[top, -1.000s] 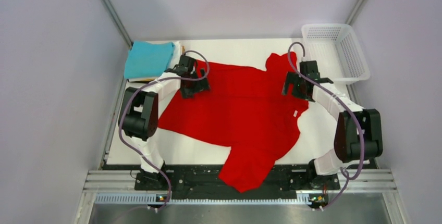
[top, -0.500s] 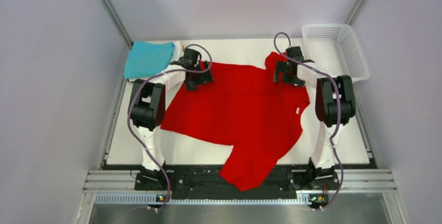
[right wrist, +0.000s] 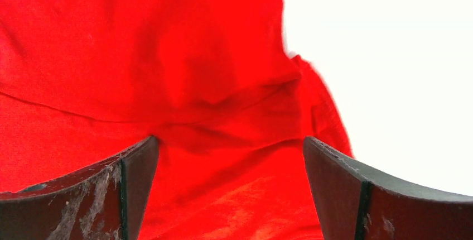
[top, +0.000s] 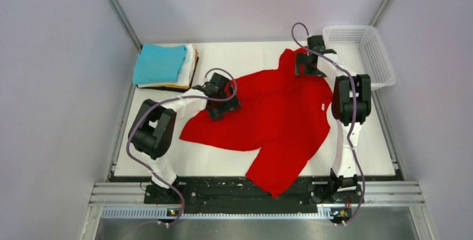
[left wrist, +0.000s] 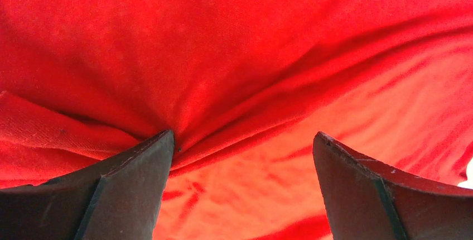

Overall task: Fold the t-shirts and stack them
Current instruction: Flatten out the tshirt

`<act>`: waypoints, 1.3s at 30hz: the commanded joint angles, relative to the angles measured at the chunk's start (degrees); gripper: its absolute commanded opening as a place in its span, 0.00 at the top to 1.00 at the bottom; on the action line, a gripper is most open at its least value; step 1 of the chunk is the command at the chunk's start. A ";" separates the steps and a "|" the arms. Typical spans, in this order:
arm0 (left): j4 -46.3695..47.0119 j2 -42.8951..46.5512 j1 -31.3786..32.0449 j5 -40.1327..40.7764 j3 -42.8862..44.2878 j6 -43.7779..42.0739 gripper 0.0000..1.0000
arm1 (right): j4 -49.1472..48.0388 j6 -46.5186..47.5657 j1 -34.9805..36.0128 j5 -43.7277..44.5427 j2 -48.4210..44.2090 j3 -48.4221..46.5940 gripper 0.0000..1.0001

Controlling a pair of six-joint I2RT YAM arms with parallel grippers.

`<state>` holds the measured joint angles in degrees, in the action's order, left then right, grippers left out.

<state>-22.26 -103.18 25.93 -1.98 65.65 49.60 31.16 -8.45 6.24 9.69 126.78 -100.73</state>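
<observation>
Top external view gives us the red t-shirt (top: 273, 123) lying open but rumpled across the middle of the white table (top: 245, 56). Its near end drapes over the table's near edge onto the black rail (top: 212, 192). We see the left gripper (top: 217, 110) down on the shirt's left part. The right gripper (top: 305, 68) is at the shirt's far right tip, just beside the white mesh basket (top: 385, 70) at the far right corner. At the far left corner rests the stack of folded t-shirts (top: 189, 67), well apart from the red one. The teal shirt (top: 159, 64) lies on top, with white, yellow-orange and dark layers showing at the stack's edges.

From the left wrist we find the left gripper (left wrist: 242, 139) with its jaws spread wide over red cloth. A ridge of fabric bunches against the tip of the finger (left wrist: 128, 190) on the left of that view, yet nothing is pinched. From the right wrist the right gripper (right wrist: 230, 142) is likewise spread wide, with a creased edge of the shirt between the fingers and bare white table to the right.
</observation>
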 commanded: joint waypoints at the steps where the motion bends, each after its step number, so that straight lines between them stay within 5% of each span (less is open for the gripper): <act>1: -6.28 3.24 4.46 2.20 -2.46 7.86 0.01 | 2.19 5.18 -0.13 -0.96 -4.59 -6.08 0.01; 10: -9.74 4.41 2.76 11.89 5.17 2.56 0.01 | -6.19 -1.41 10.09 -7.56 -23.29 11.58 0.01; 13: -8.26 2.89 -0.38 11.70 7.26 -1.48 0.01 | -12.53 -6.91 12.02 -15.17 -25.83 18.78 0.01; 19: -9.02 -2.50 -4.32 11.27 13.62 -6.61 0.01 | -16.70 -14.61 14.39 -16.90 -30.45 32.84 0.02; 24: -6.35 -2.92 -4.46 8.50 10.09 -6.63 0.01 | -21.87 -16.62 17.30 -17.79 -32.74 43.09 0.02; 39: -3.93 -8.91 -6.71 16.60 11.03 -5.88 0.18 | -19.08 -14.88 17.38 -14.79 -30.37 47.41 0.02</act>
<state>-28.84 -110.93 20.97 13.41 76.18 43.79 11.05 -24.08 23.24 -6.20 95.92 -54.00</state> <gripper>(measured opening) 0.846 0.980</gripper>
